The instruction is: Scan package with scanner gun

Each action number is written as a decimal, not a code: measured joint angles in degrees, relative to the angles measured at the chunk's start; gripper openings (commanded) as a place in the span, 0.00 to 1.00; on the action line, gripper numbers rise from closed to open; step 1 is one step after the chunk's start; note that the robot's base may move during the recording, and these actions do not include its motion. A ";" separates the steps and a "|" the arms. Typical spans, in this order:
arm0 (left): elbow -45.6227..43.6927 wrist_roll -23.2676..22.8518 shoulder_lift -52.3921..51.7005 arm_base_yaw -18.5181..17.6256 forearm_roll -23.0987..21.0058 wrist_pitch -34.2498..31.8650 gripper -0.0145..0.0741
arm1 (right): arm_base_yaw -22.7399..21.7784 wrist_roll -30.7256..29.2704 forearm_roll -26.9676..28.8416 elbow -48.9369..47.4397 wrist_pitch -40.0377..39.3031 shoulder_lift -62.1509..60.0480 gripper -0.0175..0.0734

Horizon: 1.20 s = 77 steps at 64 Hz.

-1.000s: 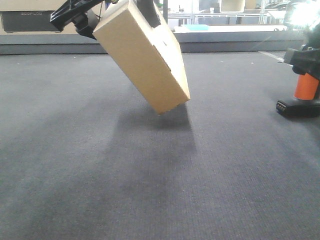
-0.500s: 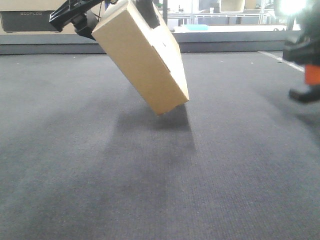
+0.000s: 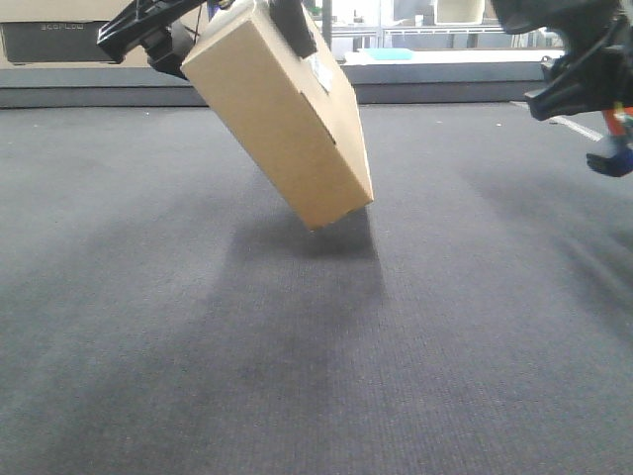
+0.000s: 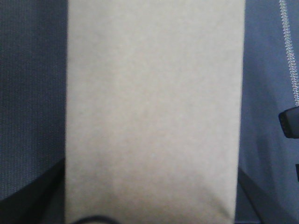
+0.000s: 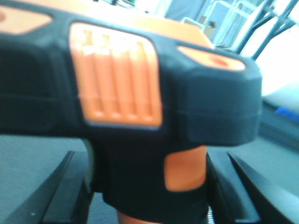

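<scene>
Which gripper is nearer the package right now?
Left. The left gripper clamps the upper end of the package, which hangs tilted. The right gripper is apart, well off to the side, holding the scanner gun.

Package: plain tan cardboard is being shown on every visible face, with no print.
Label: a small white patch is being shown on the package's right face.
Scanner gun: black casing is being seen with a bright orange ribbed panel, orange insets and an orange stem.
Floor: dark grey carpet with a fine ribbed weave is being shown.
Floor line: a thin white dotted stripe is being seen at the right.
Far shelf item: flat teal is being shown.
</scene>
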 measured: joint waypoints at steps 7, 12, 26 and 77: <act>0.00 0.00 0.00 0.00 0.00 0.00 0.04 | 0.50 -2.29 1.46 -0.29 -0.77 0.00 0.01; 0.00 0.00 0.00 0.00 0.00 0.00 0.04 | 0.50 -2.98 2.12 -0.38 -1.03 0.00 0.01; 0.00 0.00 0.00 0.00 0.00 0.00 0.04 | 0.50 -3.37 2.56 -0.38 -1.01 0.00 0.01; 0.00 0.09 0.00 0.00 0.00 0.00 0.04 | -6.10 35.00 -9.42 1.86 -5.15 -1.12 0.01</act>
